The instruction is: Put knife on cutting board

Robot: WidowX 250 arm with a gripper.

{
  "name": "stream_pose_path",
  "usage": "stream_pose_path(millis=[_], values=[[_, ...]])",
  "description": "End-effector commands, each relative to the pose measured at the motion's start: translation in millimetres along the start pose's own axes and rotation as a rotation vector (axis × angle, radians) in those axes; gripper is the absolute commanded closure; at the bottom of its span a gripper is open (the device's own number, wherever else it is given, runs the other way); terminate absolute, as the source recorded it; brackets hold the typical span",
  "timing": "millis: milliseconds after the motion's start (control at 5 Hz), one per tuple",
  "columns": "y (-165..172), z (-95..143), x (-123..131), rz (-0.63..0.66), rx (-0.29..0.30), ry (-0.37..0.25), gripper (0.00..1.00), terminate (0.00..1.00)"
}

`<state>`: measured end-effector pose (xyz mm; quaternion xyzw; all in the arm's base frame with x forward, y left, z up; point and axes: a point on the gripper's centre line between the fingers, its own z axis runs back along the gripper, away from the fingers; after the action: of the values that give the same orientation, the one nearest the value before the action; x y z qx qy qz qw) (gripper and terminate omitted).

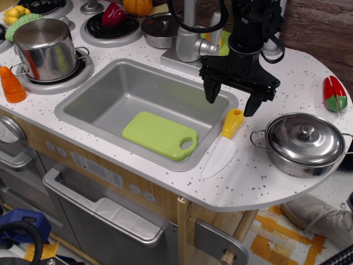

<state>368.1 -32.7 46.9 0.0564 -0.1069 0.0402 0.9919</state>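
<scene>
Holding cutting board (pixel 160 135): sink (pixel 99 96) | knife (pixel 222 144): counter | tool (pixel 232 101): released

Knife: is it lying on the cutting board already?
No. The knife lies on the counter beside the sink, while the cutting board sits inside it.

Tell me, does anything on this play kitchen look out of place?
Yes. The green cutting board lies flat in the bottom of the sink, an odd spot for chopping. The knife rests on the counter beside the sink, its blade tip close to the front edge. The open gripper hangs just above the knife's handle.
</scene>
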Motion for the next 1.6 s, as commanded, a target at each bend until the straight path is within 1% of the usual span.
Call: stream_pose_path(millis=[0, 200, 400, 1000, 1400], values=[[0, 0, 0, 0.000, 0.000, 0.000, 0.00, 0.00], [3, -1, 3, -0.006, -0.013, 0.005, 0.00, 0.00], [3, -1, 4, -0.012, -0.013, 0.001, 0.00, 0.00], [-1, -24, 3, 0.009, -0.030, -0.025, 0.00, 0.00], [-4, -33, 2, 0.019, -0.037, -0.030, 0.00, 0.00]])
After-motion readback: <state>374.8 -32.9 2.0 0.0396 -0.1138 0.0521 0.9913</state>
